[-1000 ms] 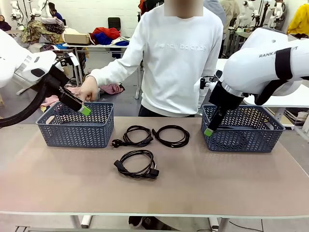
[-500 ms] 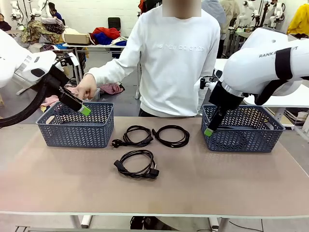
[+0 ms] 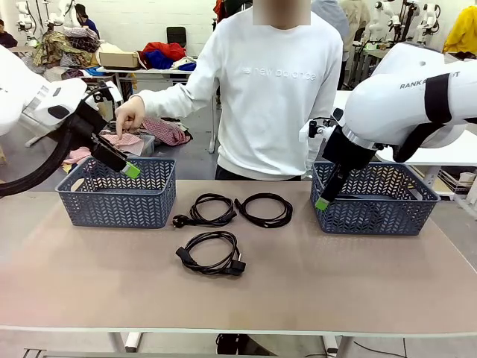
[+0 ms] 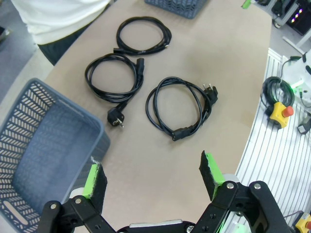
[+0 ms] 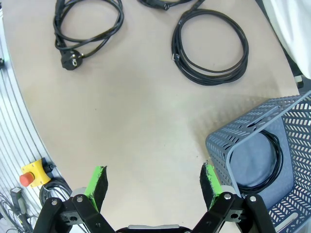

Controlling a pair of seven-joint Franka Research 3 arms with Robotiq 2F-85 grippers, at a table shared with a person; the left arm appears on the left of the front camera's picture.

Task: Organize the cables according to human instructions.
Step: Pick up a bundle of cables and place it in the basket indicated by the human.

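1. The left hand point(image 4: 151, 167) has its fingers spread wide with nothing between them. It hangs above the left basket point(image 3: 115, 200) at the far left corner of the tabletop point(image 3: 335, 291).
2. The right hand point(image 5: 153, 171) is likewise spread and empty, just beside the right basket point(image 3: 376, 212) at the far right corner.
3. Two coiled cables lie side by side near the middle of the far edge: the left cable point(image 3: 212, 209) and the right cable point(image 3: 264, 210).
4. A third cable point(image 3: 211, 253) lies nearer the tabletop's centre.
5. A fourth cable point(image 5: 279, 155) lies inside the right basket.
6. The person's hand point(image 3: 130, 115) is raised beyond the far edge, behind the left basket.
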